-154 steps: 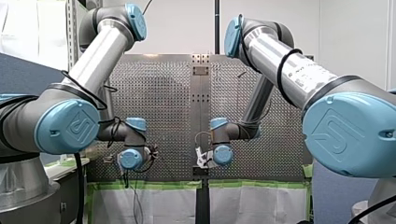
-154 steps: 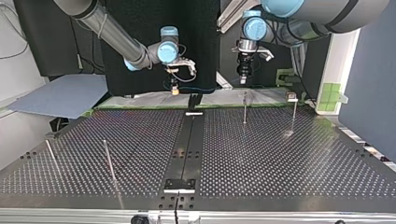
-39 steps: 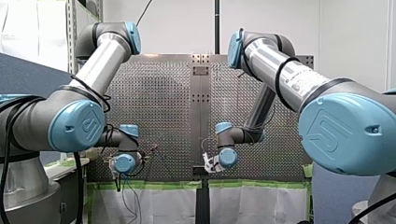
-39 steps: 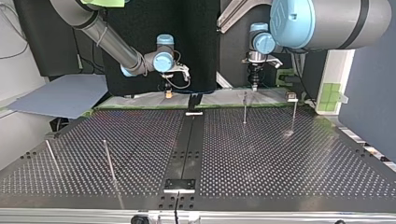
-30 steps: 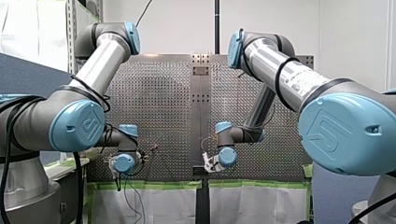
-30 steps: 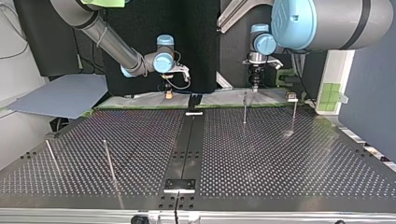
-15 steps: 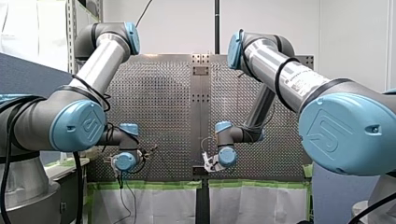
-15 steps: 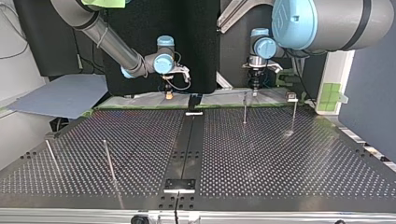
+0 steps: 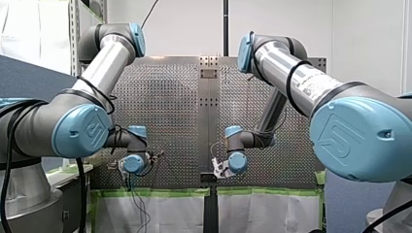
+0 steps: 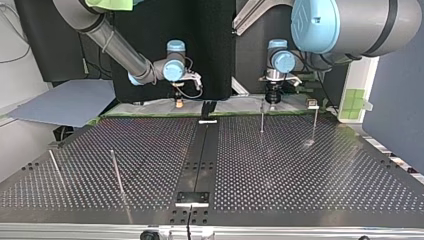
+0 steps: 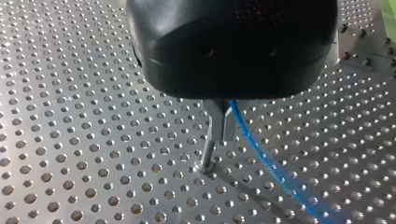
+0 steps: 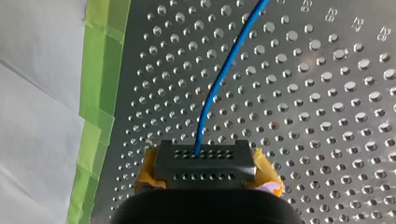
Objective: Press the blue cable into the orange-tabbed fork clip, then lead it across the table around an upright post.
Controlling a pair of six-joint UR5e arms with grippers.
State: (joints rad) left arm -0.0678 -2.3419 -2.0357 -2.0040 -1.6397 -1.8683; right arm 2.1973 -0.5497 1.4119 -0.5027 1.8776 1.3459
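Note:
The left wrist view shows my left gripper (image 11: 219,135), black with metal fingers, shut on the blue cable (image 11: 266,158). The cable trails off to one side over the perforated plate. A thin upright post (image 11: 207,156) stands just under the fingertips. In the right wrist view my right gripper (image 12: 205,161), with yellow pads, is shut on the same blue cable (image 12: 224,70), which runs straight ahead of it. In the top view my left gripper (image 10: 272,97) hangs at the far edge just behind a post (image 10: 262,116). My right gripper (image 10: 178,104) is at the left of the middle strip.
Another post (image 10: 315,124) and a small clip block (image 10: 313,104) stand at the top view's far right. Two leaning posts (image 10: 116,170) (image 10: 54,167) stand at its near left. Green tape (image 12: 95,93) lines the plate's edge beside my right gripper. A black strip (image 10: 200,155) runs down the middle.
My left gripper has come down and shifted a little toward the post by the far edge. My right gripper has barely moved.

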